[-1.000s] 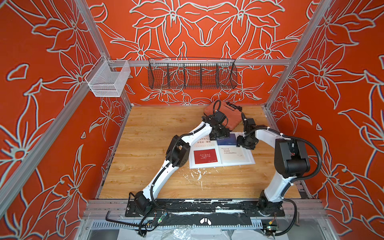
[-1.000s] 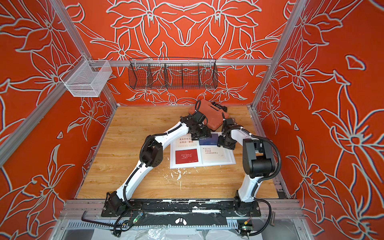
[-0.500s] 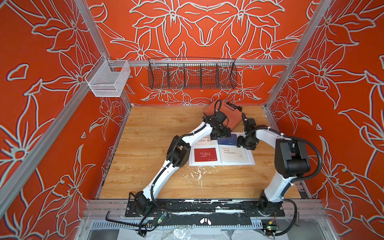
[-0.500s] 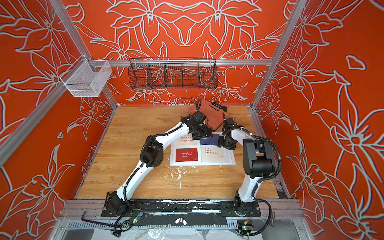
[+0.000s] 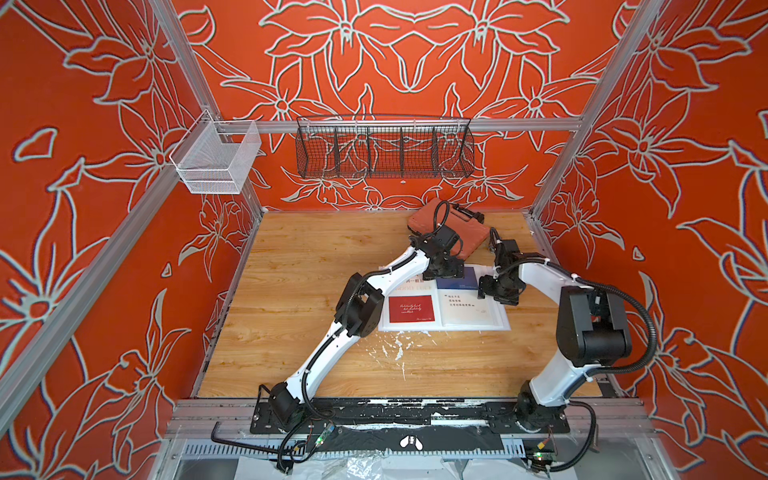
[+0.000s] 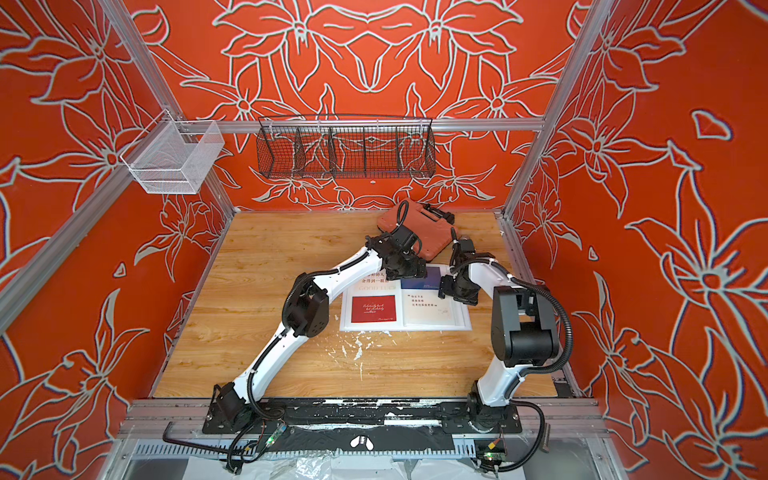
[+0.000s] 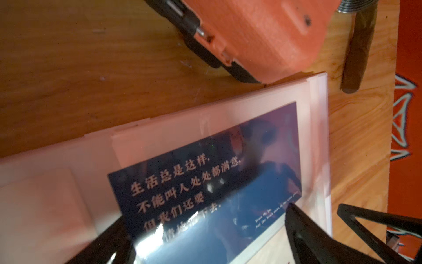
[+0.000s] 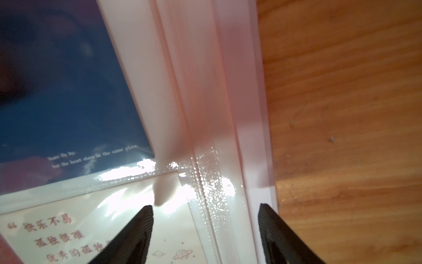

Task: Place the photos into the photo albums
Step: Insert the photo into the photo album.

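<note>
Jaws wide, the left gripper (image 7: 212,246) is straddling the navy blue card (image 7: 205,164), lying sleeved in the open photo album (image 5: 498,318). The right gripper (image 8: 205,235), open and empty, is hovering at its outer edge, probably to steady the pages.

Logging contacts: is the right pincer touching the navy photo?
Apart. In the right wrist view the open right pincer sits clear of the navy photo, a strip of the white photo between them.

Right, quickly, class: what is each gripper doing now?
Left gripper: open, holding nothing, over the navy blue card.
Right gripper: open, holding nothing, over the thick white photo album.
</note>
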Controlling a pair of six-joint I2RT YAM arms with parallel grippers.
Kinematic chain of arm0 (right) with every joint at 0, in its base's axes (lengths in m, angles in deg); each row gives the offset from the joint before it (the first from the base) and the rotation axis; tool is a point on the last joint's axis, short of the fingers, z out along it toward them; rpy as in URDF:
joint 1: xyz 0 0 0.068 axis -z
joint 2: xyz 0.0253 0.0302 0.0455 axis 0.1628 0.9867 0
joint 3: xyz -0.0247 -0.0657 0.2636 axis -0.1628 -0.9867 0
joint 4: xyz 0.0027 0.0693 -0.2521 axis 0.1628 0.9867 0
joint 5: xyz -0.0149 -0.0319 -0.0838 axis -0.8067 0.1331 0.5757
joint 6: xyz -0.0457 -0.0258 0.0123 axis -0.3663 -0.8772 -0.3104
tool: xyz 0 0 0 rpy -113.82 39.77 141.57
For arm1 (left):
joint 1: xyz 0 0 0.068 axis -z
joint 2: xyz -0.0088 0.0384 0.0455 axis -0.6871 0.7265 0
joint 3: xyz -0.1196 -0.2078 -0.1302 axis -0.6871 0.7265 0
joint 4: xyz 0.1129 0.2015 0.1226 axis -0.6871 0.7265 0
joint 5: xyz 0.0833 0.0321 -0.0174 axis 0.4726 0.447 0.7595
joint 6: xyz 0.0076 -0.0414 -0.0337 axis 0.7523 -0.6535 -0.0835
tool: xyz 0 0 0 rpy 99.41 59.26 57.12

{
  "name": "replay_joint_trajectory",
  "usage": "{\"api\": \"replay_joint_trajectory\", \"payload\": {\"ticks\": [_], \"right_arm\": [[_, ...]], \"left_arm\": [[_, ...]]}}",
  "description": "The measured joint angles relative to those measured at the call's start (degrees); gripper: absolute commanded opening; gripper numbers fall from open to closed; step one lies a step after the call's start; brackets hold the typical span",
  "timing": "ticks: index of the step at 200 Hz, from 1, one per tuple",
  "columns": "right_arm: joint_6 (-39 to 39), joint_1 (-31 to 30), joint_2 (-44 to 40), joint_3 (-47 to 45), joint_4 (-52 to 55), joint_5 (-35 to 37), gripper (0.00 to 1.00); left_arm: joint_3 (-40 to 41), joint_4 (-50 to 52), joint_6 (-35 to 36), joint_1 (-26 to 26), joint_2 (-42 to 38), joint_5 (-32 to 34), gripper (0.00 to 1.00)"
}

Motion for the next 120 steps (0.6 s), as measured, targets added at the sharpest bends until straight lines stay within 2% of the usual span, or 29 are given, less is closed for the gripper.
{"api": "replay_joint_trajectory", "payload": {"ticks": [120], "right_arm": [[-0.5,0.0,1.0,-1.5,0.1,-0.8,0.75]], "left_arm": [[1.0,1.3,-0.4,0.4,-1.4,3.3,0.95]]}}
